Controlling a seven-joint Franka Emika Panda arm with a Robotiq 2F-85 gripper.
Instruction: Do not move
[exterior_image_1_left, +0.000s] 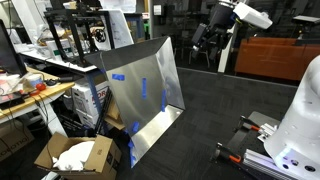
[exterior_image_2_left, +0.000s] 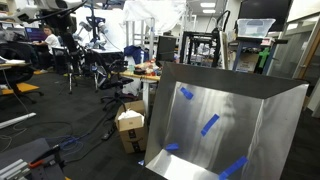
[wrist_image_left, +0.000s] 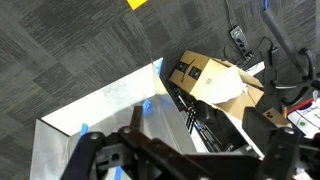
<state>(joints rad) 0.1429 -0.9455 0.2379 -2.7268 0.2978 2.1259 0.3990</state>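
My gripper is open and empty; its two dark fingers stand wide apart at the bottom of the wrist view. It hangs high above a folded shiny metal sheet and the dark carpet. In an exterior view the gripper is a black shape high up at the back, under the white arm. The metal sheet, with blue tape marks, stands angled on the floor in both exterior views. I also see the gripper in the exterior view that shows the sheet close up.
An open cardboard box sits beside the sheet. The robot's white base is at the right. Cluttered desks, a black frame rack and cables surround the carpet.
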